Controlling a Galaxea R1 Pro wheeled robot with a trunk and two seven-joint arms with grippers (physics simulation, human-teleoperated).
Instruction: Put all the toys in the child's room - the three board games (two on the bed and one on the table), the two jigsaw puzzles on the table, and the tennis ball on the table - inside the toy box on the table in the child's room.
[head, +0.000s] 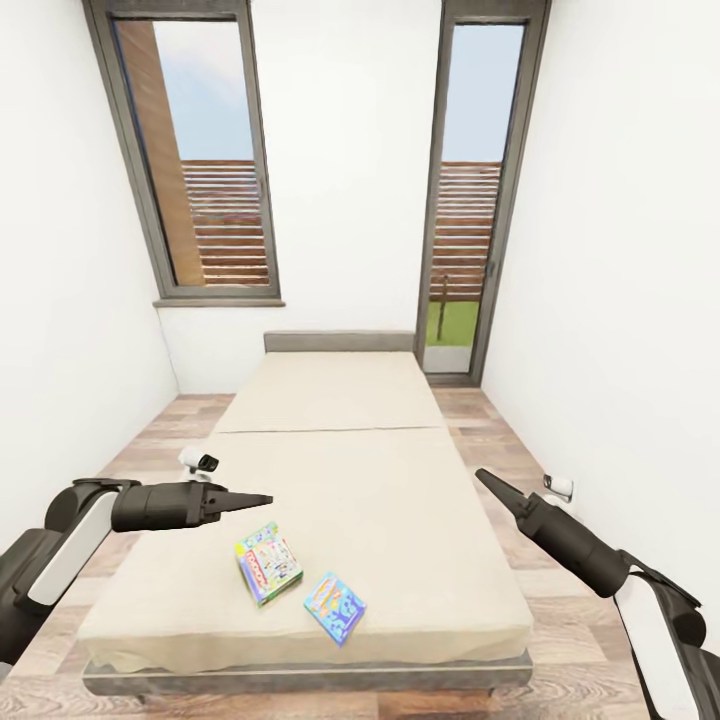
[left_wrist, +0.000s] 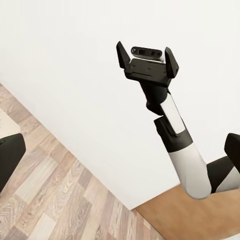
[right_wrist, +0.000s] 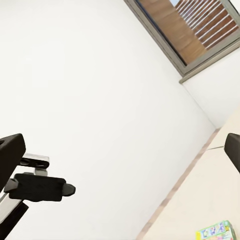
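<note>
Near the foot of the bed (head: 340, 400), two board games (head: 268, 563) lie untouched. Both claws, left (head: 262, 498) and right (head: 482, 477), hang empty; in the left wrist view the right claw's fingers are spread, but the left claw's state cannot be told. A reach down to the nearer box is called for next.

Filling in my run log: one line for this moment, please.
phase: at bed | board games: both on mattress, apart | left end effector: over bed, empty | right end effector: raised, empty
</note>
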